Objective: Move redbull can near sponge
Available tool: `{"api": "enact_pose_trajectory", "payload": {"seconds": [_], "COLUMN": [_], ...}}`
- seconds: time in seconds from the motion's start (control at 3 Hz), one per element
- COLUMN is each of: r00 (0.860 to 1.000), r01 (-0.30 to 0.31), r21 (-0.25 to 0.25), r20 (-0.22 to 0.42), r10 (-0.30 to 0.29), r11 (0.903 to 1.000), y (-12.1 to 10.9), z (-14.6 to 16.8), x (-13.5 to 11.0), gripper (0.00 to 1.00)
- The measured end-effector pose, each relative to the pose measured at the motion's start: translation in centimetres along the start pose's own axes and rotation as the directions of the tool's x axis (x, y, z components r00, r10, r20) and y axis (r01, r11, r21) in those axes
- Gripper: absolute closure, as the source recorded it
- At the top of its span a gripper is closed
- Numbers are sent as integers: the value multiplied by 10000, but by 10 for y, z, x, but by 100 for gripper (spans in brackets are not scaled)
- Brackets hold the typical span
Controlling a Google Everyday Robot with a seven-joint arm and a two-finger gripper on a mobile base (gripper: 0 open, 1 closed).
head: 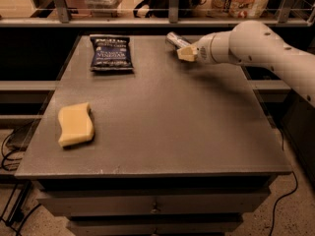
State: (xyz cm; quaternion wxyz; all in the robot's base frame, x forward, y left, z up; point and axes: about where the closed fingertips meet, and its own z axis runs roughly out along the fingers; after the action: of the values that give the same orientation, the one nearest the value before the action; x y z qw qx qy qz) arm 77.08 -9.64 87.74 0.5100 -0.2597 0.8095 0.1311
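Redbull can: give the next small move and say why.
Probably finish closing the gripper on the redbull can and lift it: the can is already between the gripper's fingers at the back, and the sponge lies far away at the front left.

We see one arm: off-white smooth shell, fat rounded segments, big bulbous joint casing with a soft highlight on top and the underside in shadow. It comes in past the right edge of the table. There's a narrow dark seam ring where the big casing meets the shorter wrist piece. The gripper at the tip is cream/pale yellow, blocky, warmer in tone than the shell; we see it over the table's far edge, right of centre
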Motion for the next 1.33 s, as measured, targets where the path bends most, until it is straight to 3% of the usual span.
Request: {"api": "enact_pose_trajectory", "payload": {"seconds": [0.33,0.67,1.0,1.33], "r00": [9970,9728,9562,9565], "r01": [758,2272,2928,2917], "r21": [-1129,-2432,-2840,-2858], "r20": [261,1016,926,912], "r10": [-733,-2082,-2778,-2771], "r11": [9907,9430,9130,9128], "y": [21,50,58,59], "z": [-10,-29,-37,-36], "x": [-30,-73,-69,-68], "gripper": [100,100,100,100]}}
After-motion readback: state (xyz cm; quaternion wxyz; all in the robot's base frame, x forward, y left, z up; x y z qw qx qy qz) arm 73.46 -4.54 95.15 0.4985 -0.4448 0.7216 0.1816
